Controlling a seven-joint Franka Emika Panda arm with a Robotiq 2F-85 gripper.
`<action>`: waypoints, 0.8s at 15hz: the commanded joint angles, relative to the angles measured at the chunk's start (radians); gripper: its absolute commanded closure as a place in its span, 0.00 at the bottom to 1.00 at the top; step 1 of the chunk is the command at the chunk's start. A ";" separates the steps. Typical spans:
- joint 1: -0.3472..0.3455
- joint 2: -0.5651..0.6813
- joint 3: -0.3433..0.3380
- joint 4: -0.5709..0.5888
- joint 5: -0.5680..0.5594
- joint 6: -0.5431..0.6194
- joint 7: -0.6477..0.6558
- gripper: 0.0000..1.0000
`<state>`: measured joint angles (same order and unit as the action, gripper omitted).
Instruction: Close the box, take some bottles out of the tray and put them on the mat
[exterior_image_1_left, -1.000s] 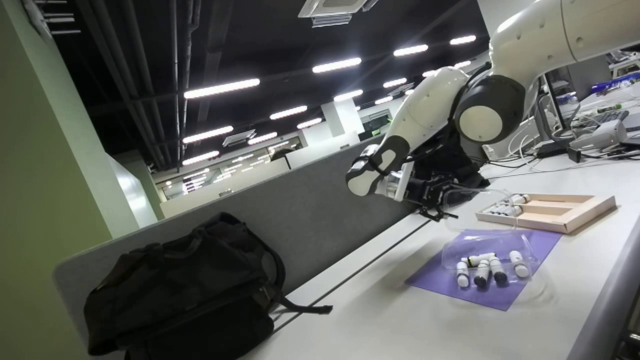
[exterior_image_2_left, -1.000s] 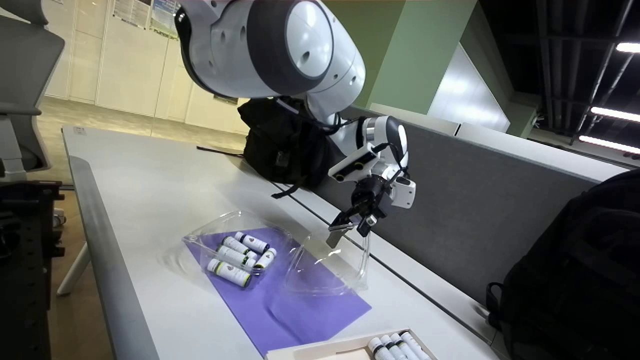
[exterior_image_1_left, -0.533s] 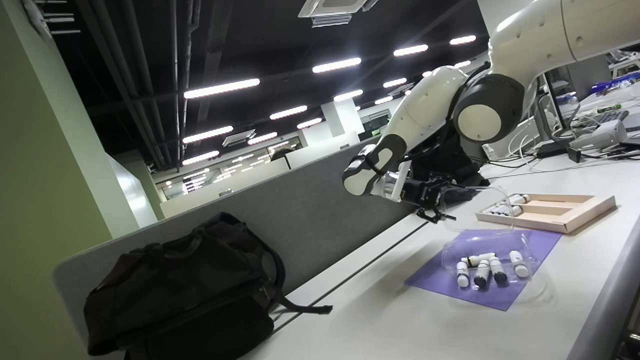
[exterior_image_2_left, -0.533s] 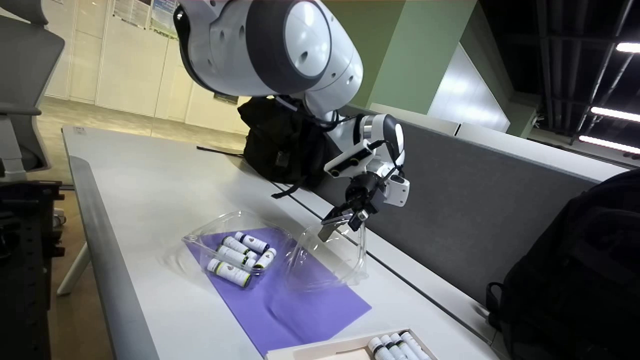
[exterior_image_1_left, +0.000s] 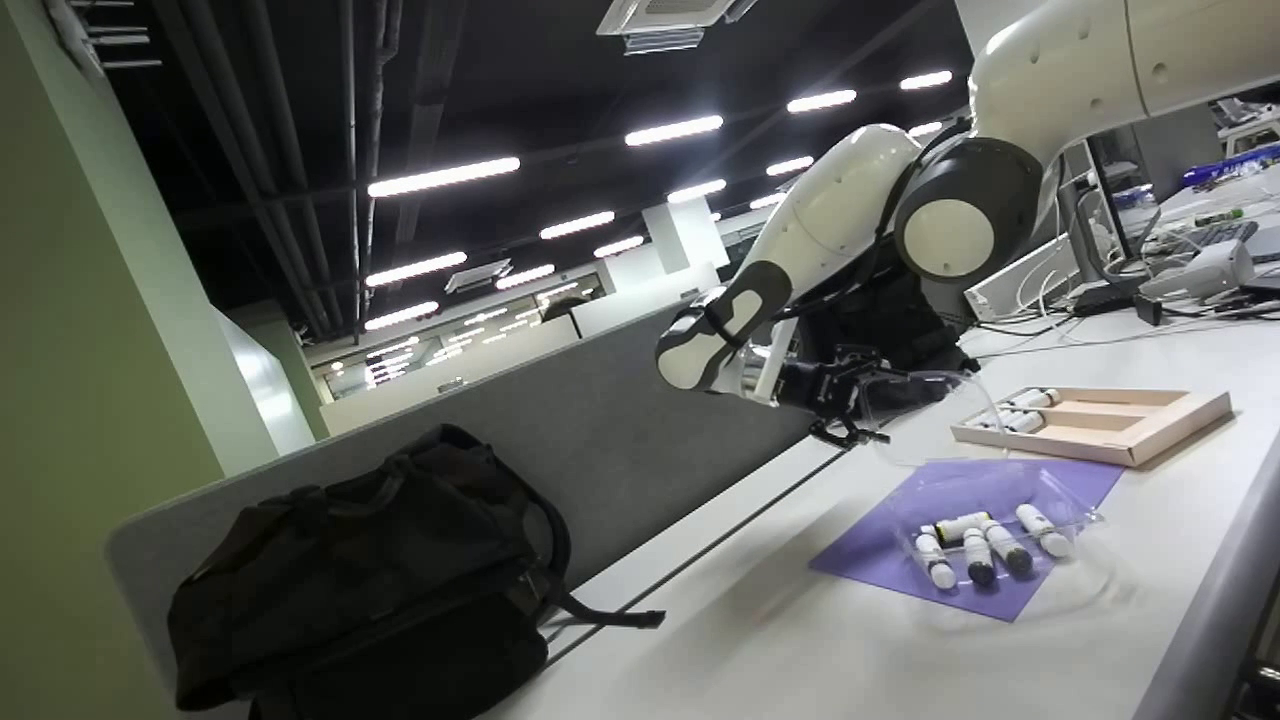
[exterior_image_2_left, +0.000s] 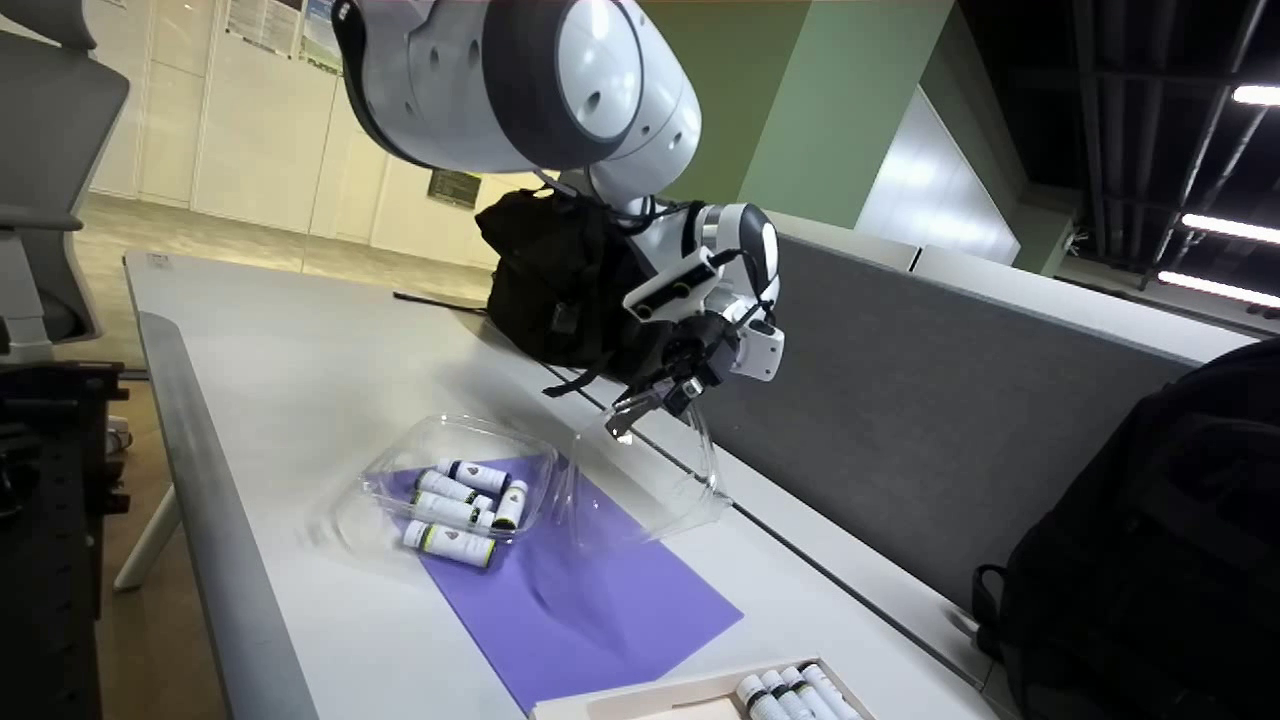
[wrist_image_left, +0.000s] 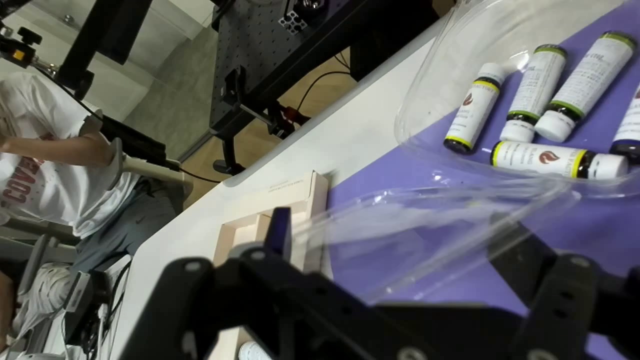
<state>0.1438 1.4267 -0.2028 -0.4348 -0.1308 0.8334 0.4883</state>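
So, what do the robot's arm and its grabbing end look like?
The arm is white and rounded, with dark grey bands and pale round caps. Towards its end are a silver ring, a black cable and a white-cased camera. The gripper is black and angular, with dark fingers.

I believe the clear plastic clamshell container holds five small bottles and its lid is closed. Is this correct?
Not quite: the lid is not closed; it stands open, as both exterior views show. The clear plastic clamshell container does hold five small bottles.
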 joint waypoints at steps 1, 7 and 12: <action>0.023 -0.052 0.006 -0.024 0.019 -0.045 0.027 0.00; 0.043 -0.080 0.000 -0.027 0.019 -0.077 0.040 0.00; 0.046 -0.077 0.004 -0.032 0.024 -0.099 0.039 0.00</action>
<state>0.1879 1.3742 -0.2034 -0.4355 -0.1297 0.7622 0.4904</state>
